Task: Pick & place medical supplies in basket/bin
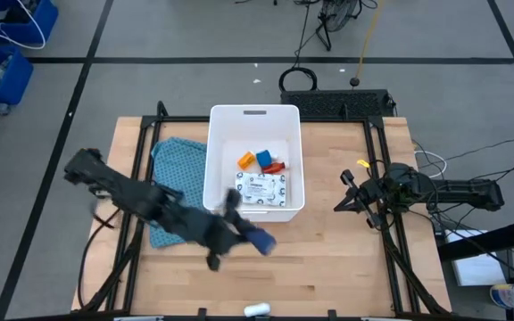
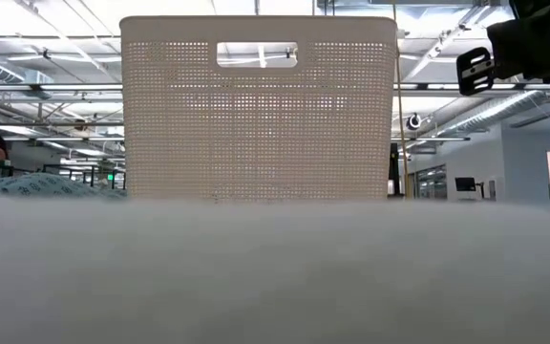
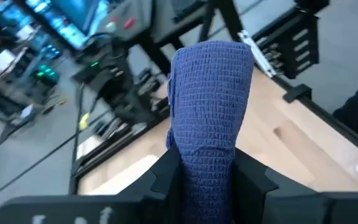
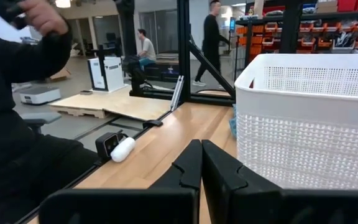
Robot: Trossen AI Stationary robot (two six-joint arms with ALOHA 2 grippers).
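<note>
The left tool [image 1: 255,237] is gripping a blue woven roll [image 3: 211,118], its 2 fingers [image 3: 166,177] pressing in on the roll's lower part while the rest is standing up out of them, long axis running straight away from the wrist. From above, that roll [image 1: 261,241] is hanging over the wooden worktop [image 1: 346,267] just outside the near short wall of the white bin [image 1: 255,111], near the middle of that wall and not yet over the opening. So the bin is lying straight ahead of the roll, toward the far side of the worktop, and the carry looks like a short one up and over that wall. Inside the bin are sitting a flat white printed packet [image 1: 261,189], an orange piece [image 1: 246,161], a blue piece [image 1: 263,158] and a small red bottle [image 1: 276,167]. A teal patterned cloth [image 1: 178,160] is lying left of the bin. The right tool [image 1: 343,203] is waiting well to the bin's right, fingers pressed together and holding nothing.
</note>
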